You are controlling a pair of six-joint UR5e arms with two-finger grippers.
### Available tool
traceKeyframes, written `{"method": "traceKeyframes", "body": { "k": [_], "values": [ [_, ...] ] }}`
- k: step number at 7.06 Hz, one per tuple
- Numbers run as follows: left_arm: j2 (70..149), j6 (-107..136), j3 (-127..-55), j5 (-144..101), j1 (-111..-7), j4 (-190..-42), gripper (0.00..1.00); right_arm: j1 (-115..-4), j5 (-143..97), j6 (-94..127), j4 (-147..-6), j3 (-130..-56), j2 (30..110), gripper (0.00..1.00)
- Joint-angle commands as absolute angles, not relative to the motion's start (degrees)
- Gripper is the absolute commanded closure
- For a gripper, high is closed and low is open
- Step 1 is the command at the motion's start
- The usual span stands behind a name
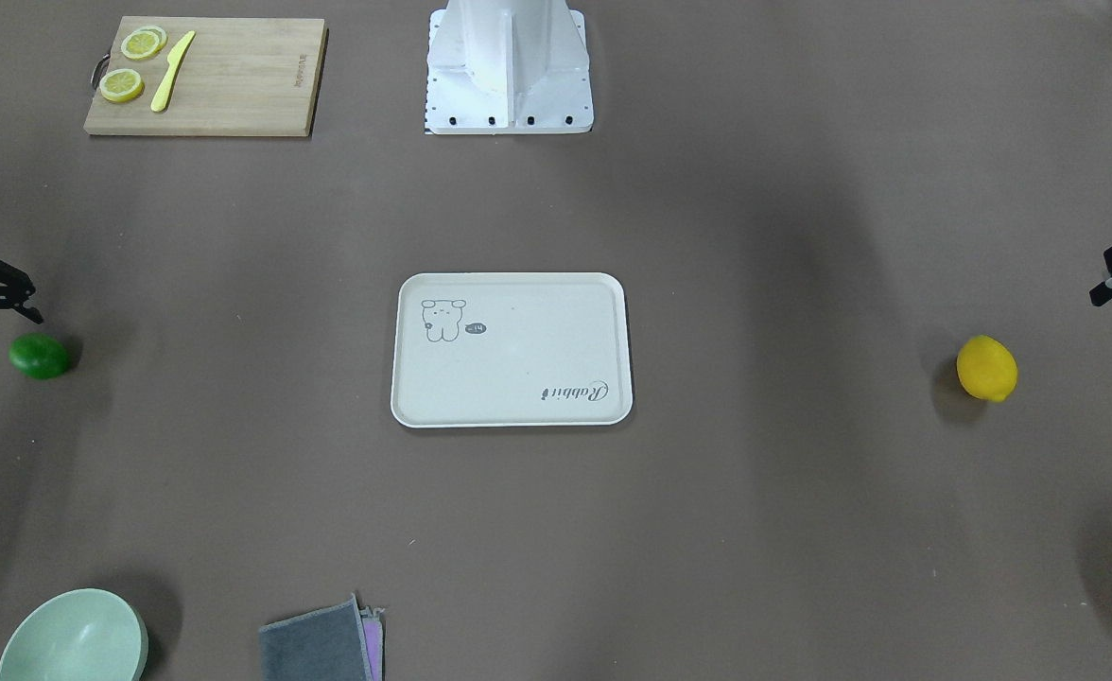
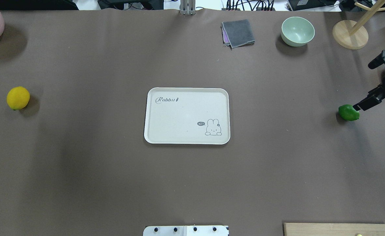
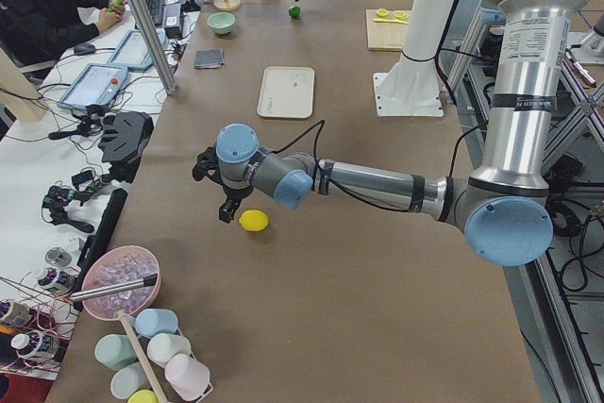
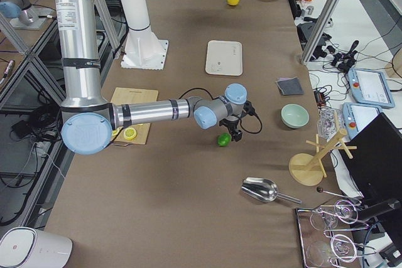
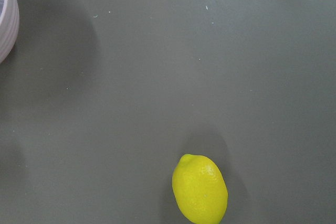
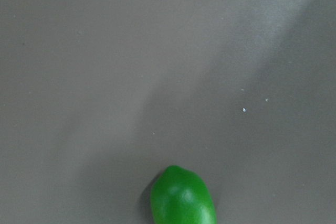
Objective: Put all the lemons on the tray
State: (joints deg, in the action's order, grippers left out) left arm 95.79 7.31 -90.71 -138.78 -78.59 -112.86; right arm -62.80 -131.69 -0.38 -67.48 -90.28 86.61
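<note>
I log one matte brown worktop (image 2: 81,164), evenly lit with soft shadows, a cable-cluttered white desk (image 3: 57,139) along its operators' edge, an aluminium post (image 3: 142,16) there, and tiled floor (image 4: 25,180) past the robot-side edge.

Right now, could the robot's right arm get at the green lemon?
Probably yes: the right gripper hangs open close by the green lemon, with nothing between them.

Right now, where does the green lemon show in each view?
Front-facing: green lemon far left.
Overhead: green lemon far right.
Exterior left: green lemon top centre.
Exterior right: green lemon centre.
Left wrist: not in it.
Right wrist: green lemon bottom edge.
Shared landmark: tray, table centre.
</note>
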Motion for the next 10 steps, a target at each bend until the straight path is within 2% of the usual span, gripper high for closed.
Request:
{"method": "traceKeyframes", "body": {
  "k": [1,3,4,5,8,10],
  "values": [
    [96.4,7.3,-89.7,-138.8,-78.3,-113.0,0.01,-61.5,-131.2,-0.4,-67.5,-87.1,85.5,0.0],
    [96.4,7.3,-89.5,-138.8,-78.3,-113.0,0.01,-60.4,-131.2,-0.4,-67.5,-85.3,85.5,0.02],
    [96.5,7.2,-89.0,-138.9,-78.3,-113.0,0.02,-59.6,-130.6,-0.4,-67.5,-85.1,84.9,0.35],
    [96.5,7.2,-88.8,-138.9,-78.3,-113.2,0.02,-59.4,-130.6,-0.4,-67.5,-85.0,84.4,0.99],
    [96.6,7.2,-88.4,-138.9,-78.3,-113.3,0.02,-61.7,-134.9,3.0,-67.9,-85.9,80.4,1.0],
    [96.8,7.0,-88.2,-138.1,-76.1,-114.9,0.03,-62.0,-138.9,14.9,-67.6,-90.5,79.0,1.0]
  ]
}}
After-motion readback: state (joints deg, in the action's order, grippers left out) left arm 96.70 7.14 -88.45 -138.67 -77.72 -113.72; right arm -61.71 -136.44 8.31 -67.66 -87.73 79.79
